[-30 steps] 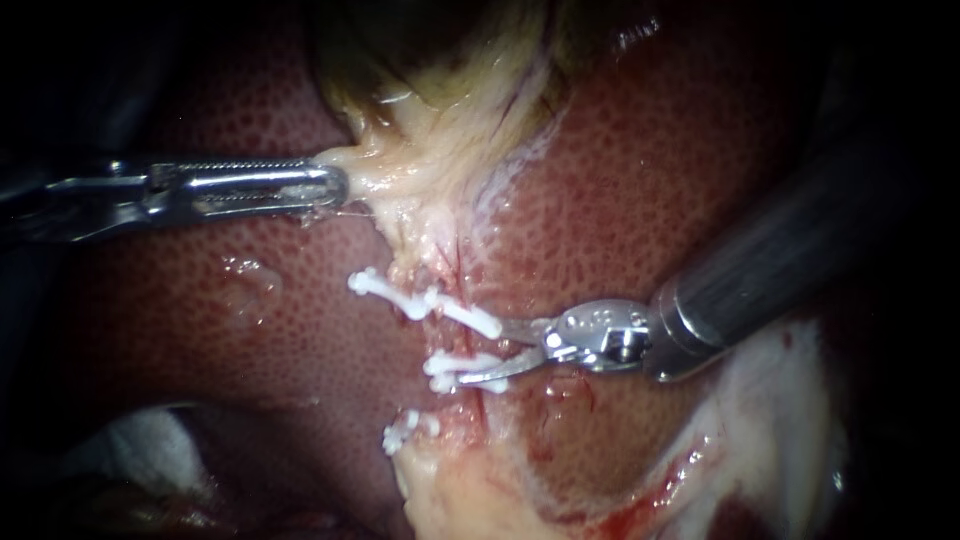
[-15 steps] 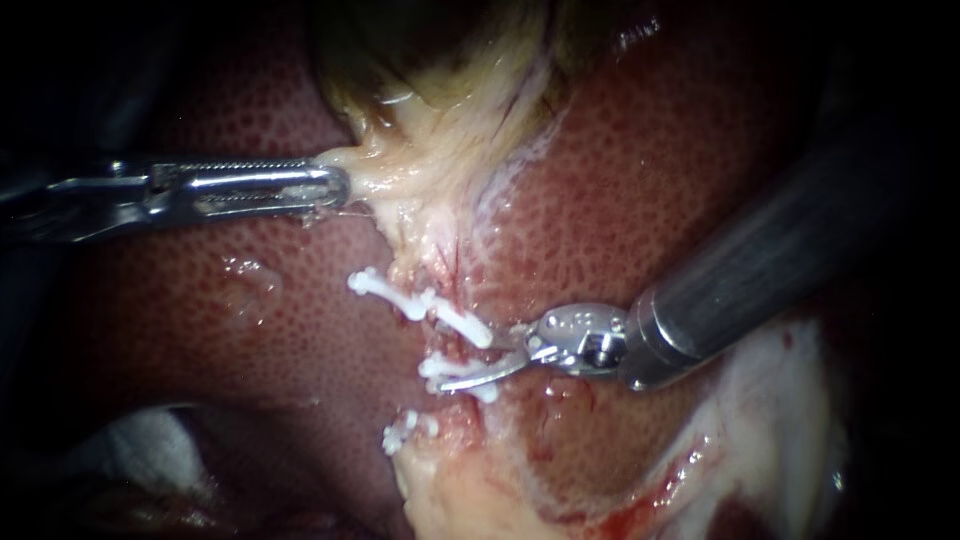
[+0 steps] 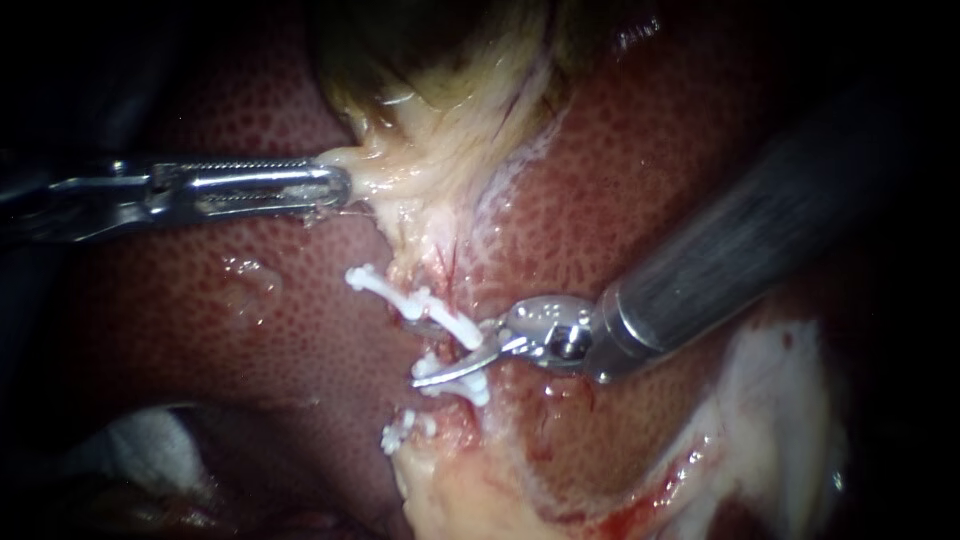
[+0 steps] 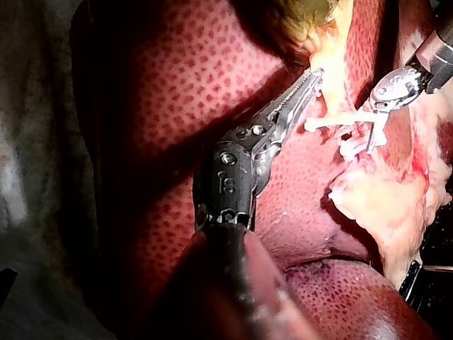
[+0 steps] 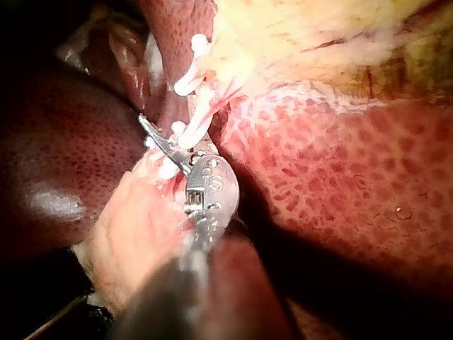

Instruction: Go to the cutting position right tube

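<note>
My right instrument (image 3: 430,352) holds its jaws apart around the tube (image 3: 447,347), between the upper clip (image 3: 400,297) and the middle clip (image 3: 455,378). My left instrument (image 3: 335,186) is clamped on pale tissue (image 3: 400,170) above the liver (image 3: 250,300).

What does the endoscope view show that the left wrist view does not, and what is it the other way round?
Only the endoscope view: a long stretch of shaft behind the right instrument. Only the left wrist view: the wrist joint of the left instrument, and grey material beside the liver. Both: the left instrument gripping pale tissue, the right instrument open at the white clips, and the liver.
</note>
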Tool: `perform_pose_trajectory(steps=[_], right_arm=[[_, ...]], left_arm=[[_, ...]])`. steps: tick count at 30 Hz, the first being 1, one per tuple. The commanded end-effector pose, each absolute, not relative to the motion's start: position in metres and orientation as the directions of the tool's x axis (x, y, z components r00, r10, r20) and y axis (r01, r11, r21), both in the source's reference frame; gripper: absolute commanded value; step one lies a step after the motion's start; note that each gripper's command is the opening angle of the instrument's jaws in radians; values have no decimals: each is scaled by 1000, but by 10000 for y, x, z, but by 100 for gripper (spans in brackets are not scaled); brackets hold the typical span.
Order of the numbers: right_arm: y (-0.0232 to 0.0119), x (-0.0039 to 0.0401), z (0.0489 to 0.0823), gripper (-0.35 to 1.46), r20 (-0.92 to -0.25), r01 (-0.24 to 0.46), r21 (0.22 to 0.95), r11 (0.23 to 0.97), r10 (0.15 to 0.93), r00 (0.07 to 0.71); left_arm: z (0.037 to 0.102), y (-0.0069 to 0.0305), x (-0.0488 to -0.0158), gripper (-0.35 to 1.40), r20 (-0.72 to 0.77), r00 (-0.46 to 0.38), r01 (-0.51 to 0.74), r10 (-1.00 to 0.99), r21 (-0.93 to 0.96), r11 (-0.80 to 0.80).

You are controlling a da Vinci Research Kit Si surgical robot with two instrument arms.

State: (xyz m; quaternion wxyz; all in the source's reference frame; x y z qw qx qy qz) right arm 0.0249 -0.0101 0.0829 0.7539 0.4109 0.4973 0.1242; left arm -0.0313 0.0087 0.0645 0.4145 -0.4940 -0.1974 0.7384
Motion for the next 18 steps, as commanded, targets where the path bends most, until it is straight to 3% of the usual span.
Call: perform_pose_trajectory(steps=[1, 16, 17, 18], right_arm=[[-102, 252, 830, 131, -646, 222, 746, 628, 600, 473], [-107, 261, 839, 131, -648, 224, 745, 628, 604, 464], [-107, 261, 839, 120, -648, 224, 745, 628, 604, 464], [-107, 261, 839, 120, -648, 224, 745, 628, 604, 464]], left_arm=[[645, 87, -313, -35, -566, -168, -417, 807, -701, -578], [645, 87, -313, -35, -566, -168, -417, 807, -701, -578], [645, 87, -313, -35, -566, -168, -417, 807, -701, -578], [645, 87, -313, -35, -566, -168, -417, 807, -701, -578]])
